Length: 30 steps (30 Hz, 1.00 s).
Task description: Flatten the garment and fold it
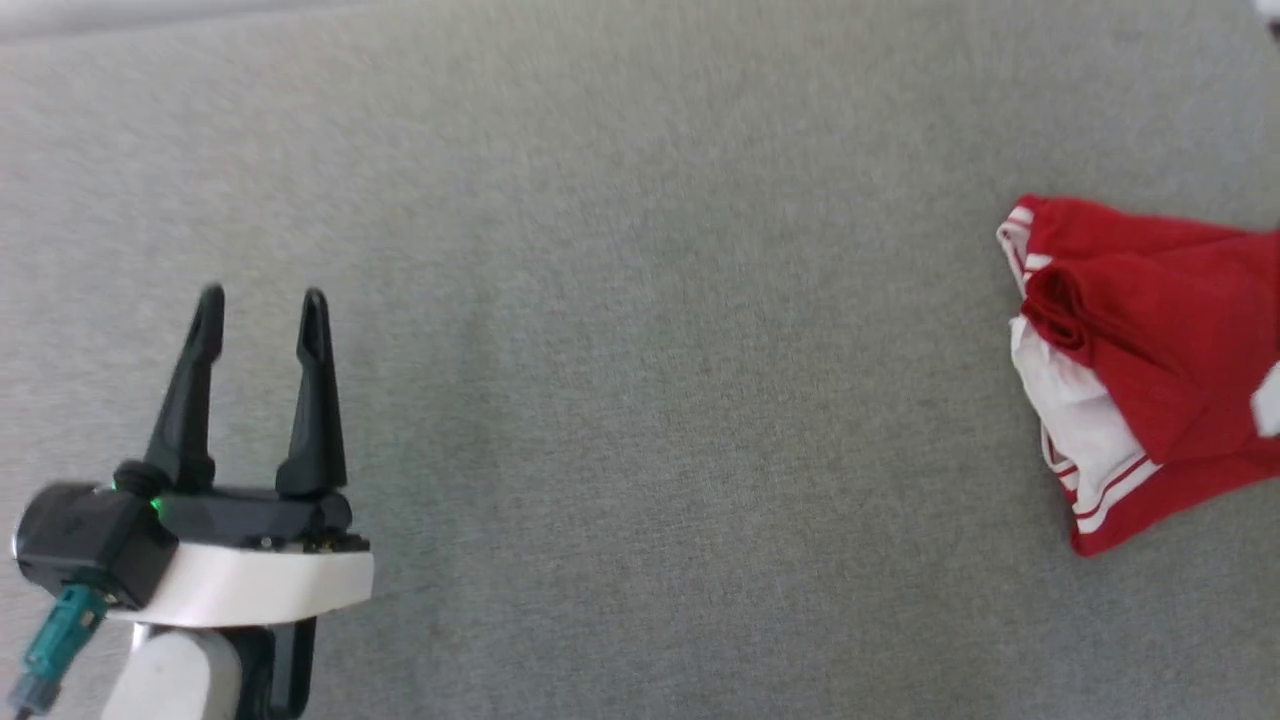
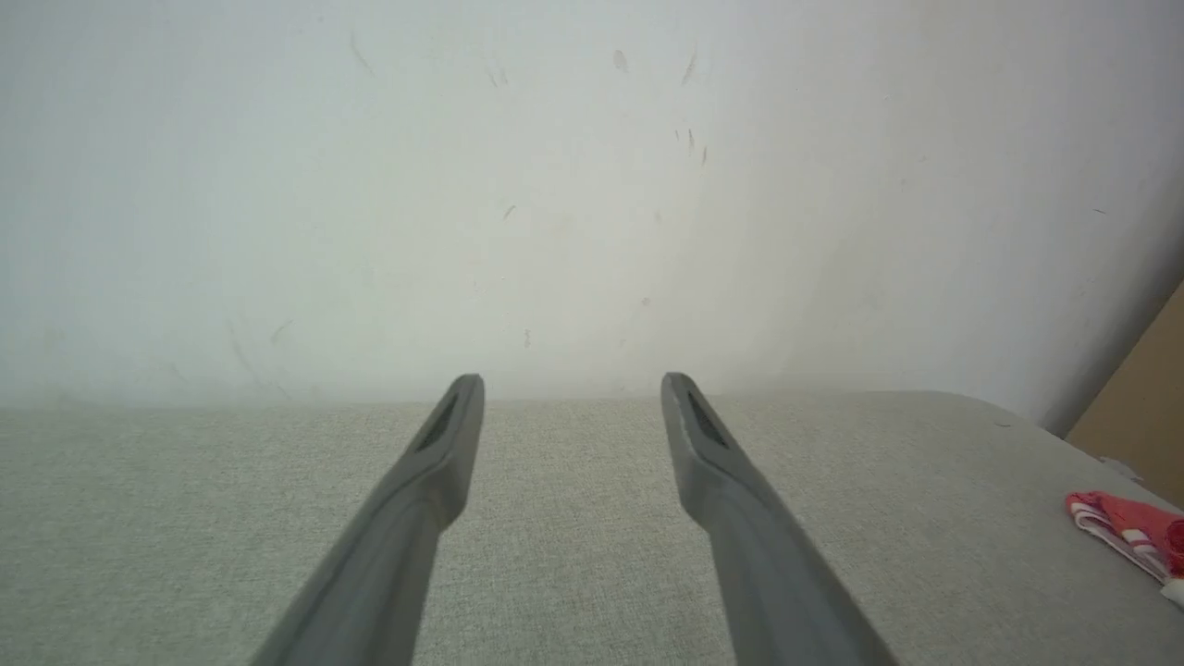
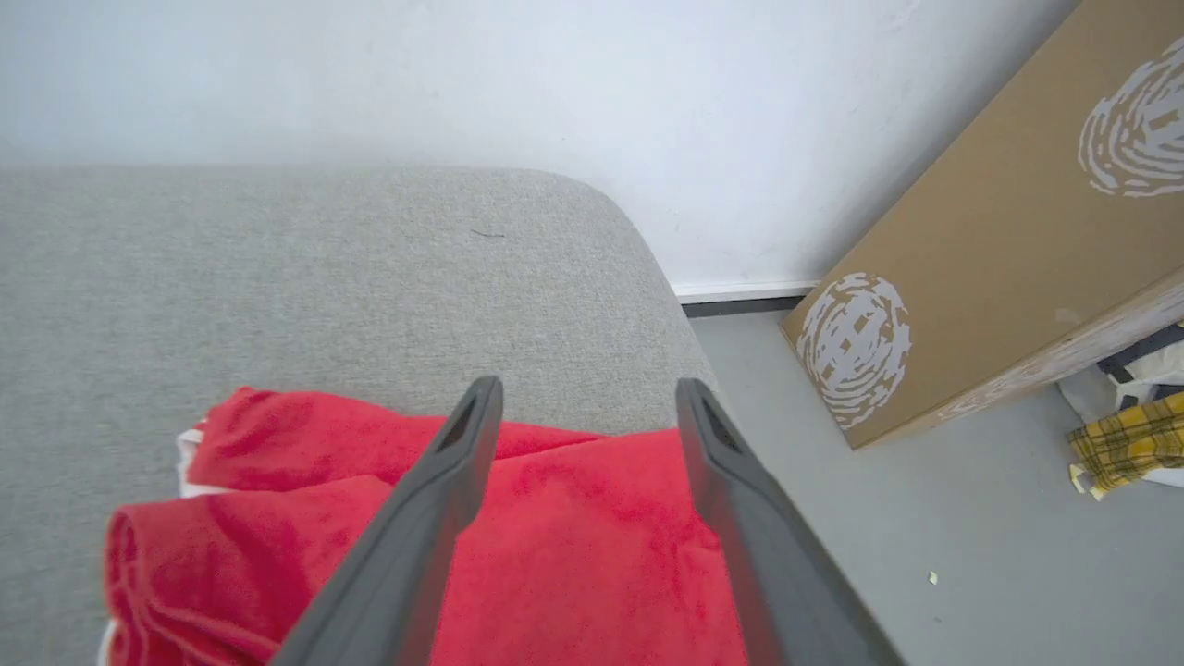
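Observation:
The garment [image 1: 1150, 370] is a red shirt with white sleeves and striped trim, lying bunched and partly folded at the right edge of the grey cushioned surface [image 1: 640, 350]. In the right wrist view the garment [image 3: 555, 536] lies just under my right gripper [image 3: 587, 402], whose fingers stand apart with nothing between them. My left gripper [image 1: 262, 320] is open at the lower left of the head view, far from the shirt. From the left wrist view, the open left gripper [image 2: 572, 393] faces the wall and the garment [image 2: 1124, 527] shows small at the far right.
A white wall [image 2: 555, 185] runs behind the surface. To the right of its rounded corner, a large brown cardboard box [image 3: 999, 250] leans on the grey floor [image 3: 925, 555]. Yellow plaid cloth [image 3: 1124, 444] lies beside the box.

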Tool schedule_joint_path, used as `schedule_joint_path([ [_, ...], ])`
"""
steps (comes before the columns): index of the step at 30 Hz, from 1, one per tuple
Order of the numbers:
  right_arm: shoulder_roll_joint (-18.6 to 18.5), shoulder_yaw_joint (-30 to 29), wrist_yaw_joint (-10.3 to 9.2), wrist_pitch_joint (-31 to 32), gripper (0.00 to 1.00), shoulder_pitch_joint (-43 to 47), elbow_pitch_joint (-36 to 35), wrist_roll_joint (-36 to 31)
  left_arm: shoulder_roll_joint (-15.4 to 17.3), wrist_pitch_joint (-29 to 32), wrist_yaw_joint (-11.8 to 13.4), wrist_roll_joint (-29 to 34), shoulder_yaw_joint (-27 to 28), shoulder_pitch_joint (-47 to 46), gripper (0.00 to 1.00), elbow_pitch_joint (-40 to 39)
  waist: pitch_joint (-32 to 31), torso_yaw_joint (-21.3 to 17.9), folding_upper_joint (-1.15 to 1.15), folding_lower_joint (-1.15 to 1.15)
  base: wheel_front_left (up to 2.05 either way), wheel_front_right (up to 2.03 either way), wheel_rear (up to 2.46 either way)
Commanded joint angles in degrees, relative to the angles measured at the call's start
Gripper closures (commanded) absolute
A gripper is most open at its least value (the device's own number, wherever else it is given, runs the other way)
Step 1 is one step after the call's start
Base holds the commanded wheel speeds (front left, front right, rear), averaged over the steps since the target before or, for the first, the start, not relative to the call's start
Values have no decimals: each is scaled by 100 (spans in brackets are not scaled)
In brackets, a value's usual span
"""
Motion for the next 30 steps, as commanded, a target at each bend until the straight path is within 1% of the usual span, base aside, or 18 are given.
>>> schedule_joint_path([
  [1, 112, 79, -5, -139, 0, 195, -194, 120, -35, -23, -21, -40, 3, 113, 0, 75, -575, 211, 0, 1, 0, 0, 0],
  [6, 414, 435, -5, -587, 0, 658, -746, 306, -77, -25, 61, 130, 33, 280, 0, 164, -982, 322, 0, 1, 0, 0, 0],
  [11, 736, 788, -5, -1306, 0, 986, -977, 378, -112, -26, 116, 324, 19, 527, 0, 279, -1358, 377, 0, 1, 0, 0, 0],
  [15, 903, 1007, -5, -1903, 0, 1220, -922, 344, -200, -26, 164, 435, -22, 713, 0, 394, -1647, 454, 0, 1, 0, 0, 0],
  [19, 994, 1229, -5, -2306, 0, 1493, -773, 233, -307, -26, 173, 506, -105, 905, 0, 537, -1911, 528, 0, 1, 0, 0, 0],
  [22, 1042, 1237, -5, -2575, 0, 1729, -658, 175, -398, -27, 149, 541, -209, 1049, 0, 698, -2090, 583, 0, 1, 0, 0, 0],
  [24, 1055, 1293, -5, -2693, 0, 1883, -572, 127, -474, -27, 157, 563, -244, 1138, 0, 755, -2174, 600, 0, 1, 0, 0, 0],
  [30, 1061, 1197, -5, -2930, 0, 2192, -156, 362, -602, -27, 96, 627, -267, 1303, 0, 920, -2279, 628, 0, 1, 0, 0, 0],
])
